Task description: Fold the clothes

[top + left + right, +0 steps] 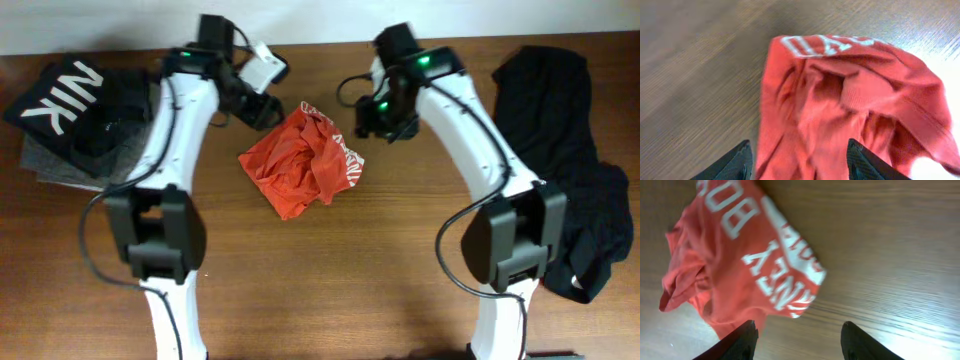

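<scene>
A crumpled red-orange T-shirt (pixel 300 160) with white lettering lies in a heap at the table's middle. It fills the left wrist view (pixel 850 100) and shows in the right wrist view (pixel 740 265). A large black garment (pixel 570 170) lies spread at the right edge. My left gripper (pixel 262 110) hovers just beyond the shirt's far left side, open and empty, its fingers (pixel 800 160) spread over the fabric. My right gripper (pixel 375 120) hovers just right of the shirt's far corner, open and empty, its fingers (pixel 797 340) above bare wood.
A black top with big white "NIK" letters (pixel 75 100) lies folded on a grey garment (pixel 60 165) at the far left. The wooden table (pixel 330 270) stretches to the front. Both arm bases stand at the front edge.
</scene>
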